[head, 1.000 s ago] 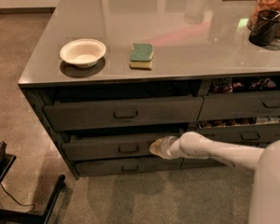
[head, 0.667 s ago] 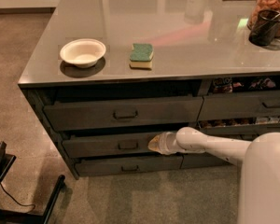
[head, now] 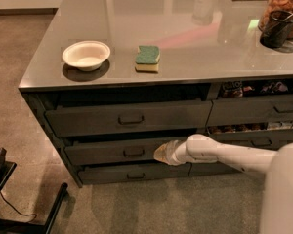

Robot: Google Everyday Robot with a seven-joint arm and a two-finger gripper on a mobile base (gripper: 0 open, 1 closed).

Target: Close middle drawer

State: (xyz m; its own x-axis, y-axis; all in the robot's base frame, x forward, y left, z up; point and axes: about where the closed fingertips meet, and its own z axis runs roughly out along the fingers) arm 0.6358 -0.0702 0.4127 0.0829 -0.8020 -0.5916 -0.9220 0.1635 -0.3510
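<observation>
The middle drawer (head: 105, 152) is the wide, low, dark grey front in the left stack, with a small loop handle (head: 133, 153) at its centre. It stands out slightly, with a dark gap above it. My gripper (head: 162, 153), yellowish at the tip of the white arm (head: 219, 156), is against the drawer front just right of the handle. The arm reaches in from the lower right.
A taller drawer (head: 88, 121) sits above, pulled out a little, and a bottom drawer (head: 102, 173) below. Narrower drawers with snack packets (head: 256, 110) are on the right. A white bowl (head: 86, 55), a green sponge (head: 147, 58) and jars (head: 281, 13) are on the counter. A black frame (head: 10, 199) stands on the floor at the lower left.
My gripper has shifted slightly left along the middle drawer's front, toward the handle. The drawer looks about the same.
</observation>
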